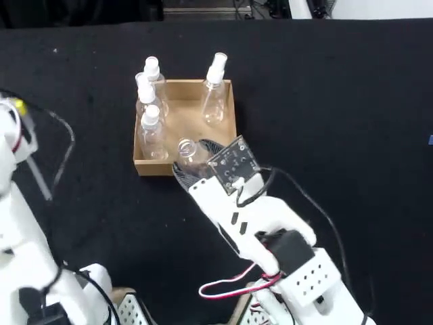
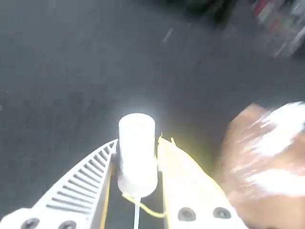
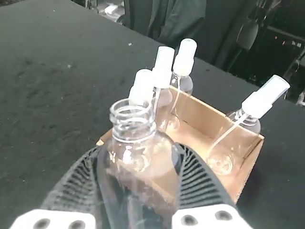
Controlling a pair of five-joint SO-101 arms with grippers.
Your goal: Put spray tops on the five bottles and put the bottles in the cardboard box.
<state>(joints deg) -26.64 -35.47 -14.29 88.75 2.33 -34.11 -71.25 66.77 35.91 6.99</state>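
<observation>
Uncapped bottle [image 3: 131, 143] [image 1: 188, 152] stands upright, long axis vertical and open threaded neck pointing up, at the front wall of the cardboard box [image 1: 152, 167]; whether its base is inside the box cannot be told. The right gripper [image 3: 138, 155] clasps its body from both sides. In the box stand four bottles with spray tops [image 1: 215, 88], all upright. Over the black table [image 1: 338, 101], the left gripper [image 2: 137, 152] pinches a white spray top [image 2: 137, 129], which lies along the fingers with its tube trailing toward the wrist.
</observation>
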